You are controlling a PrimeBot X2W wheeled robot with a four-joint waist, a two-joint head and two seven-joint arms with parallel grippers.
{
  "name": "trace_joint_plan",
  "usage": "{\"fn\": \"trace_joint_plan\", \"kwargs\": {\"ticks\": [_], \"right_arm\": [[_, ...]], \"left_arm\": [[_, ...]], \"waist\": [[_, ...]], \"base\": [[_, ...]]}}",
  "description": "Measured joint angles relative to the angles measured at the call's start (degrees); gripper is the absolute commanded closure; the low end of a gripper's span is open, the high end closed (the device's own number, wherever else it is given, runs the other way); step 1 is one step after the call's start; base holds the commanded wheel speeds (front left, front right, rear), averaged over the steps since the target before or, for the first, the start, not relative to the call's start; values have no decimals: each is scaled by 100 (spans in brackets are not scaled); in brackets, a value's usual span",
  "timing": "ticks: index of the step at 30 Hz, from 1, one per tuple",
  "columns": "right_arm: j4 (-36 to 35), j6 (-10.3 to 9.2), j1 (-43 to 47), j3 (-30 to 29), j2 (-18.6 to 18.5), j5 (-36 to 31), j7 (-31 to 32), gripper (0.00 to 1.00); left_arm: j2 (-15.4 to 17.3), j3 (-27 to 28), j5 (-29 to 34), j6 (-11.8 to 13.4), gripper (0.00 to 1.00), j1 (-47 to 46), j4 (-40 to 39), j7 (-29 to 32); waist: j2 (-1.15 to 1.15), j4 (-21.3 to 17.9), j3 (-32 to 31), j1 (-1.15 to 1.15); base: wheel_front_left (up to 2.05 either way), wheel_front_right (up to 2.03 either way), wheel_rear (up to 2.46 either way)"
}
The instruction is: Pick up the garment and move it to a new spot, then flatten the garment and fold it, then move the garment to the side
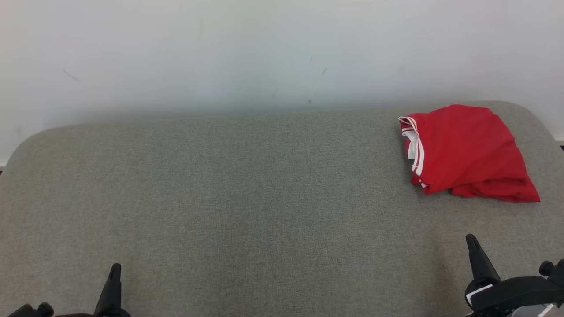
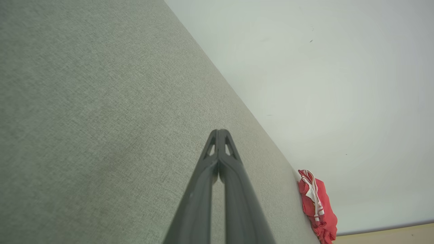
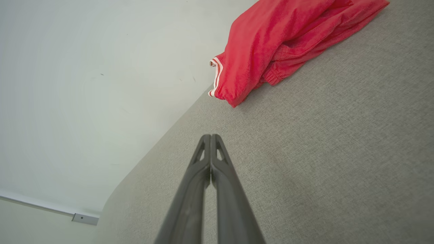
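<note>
A red garment (image 1: 467, 152) with white stripe trim lies folded in a small bundle at the far right of the grey fabric surface (image 1: 246, 198). It shows small at the far edge in the left wrist view (image 2: 317, 206) and large at the top in the right wrist view (image 3: 278, 44). My left gripper (image 1: 115, 269) is at the lower left, shut and empty, far from the garment. Over the near right part of the surface my right gripper (image 1: 470, 240) is shut with nothing in it, a short way in front of the garment. Both pairs of fingers are pressed together in the wrist views (image 2: 219, 133) (image 3: 210, 137).
A pale wall (image 1: 264, 53) runs along the back of the surface. The surface has rounded corners at the far left and far right. A strip of light floor (image 2: 390, 235) shows beyond the surface's end.
</note>
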Motion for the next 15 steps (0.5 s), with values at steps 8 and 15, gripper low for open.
{"fn": "trace_joint_plan", "kwargs": {"ticks": [8, 15], "right_arm": [[169, 141, -119, -73, 82, 579, 103, 100], [307, 245, -247, -141, 155, 1127, 192, 100]], "left_arm": [[-58, 105, -647, -108, 100, -92, 138, 76], [-110, 222, -1241, -208, 100, -190, 249, 144]], "waist": [[0, -1, 2, 0], [0, -2, 5, 0]], "base": [[0, 0, 0], [0, 0, 0]]}}
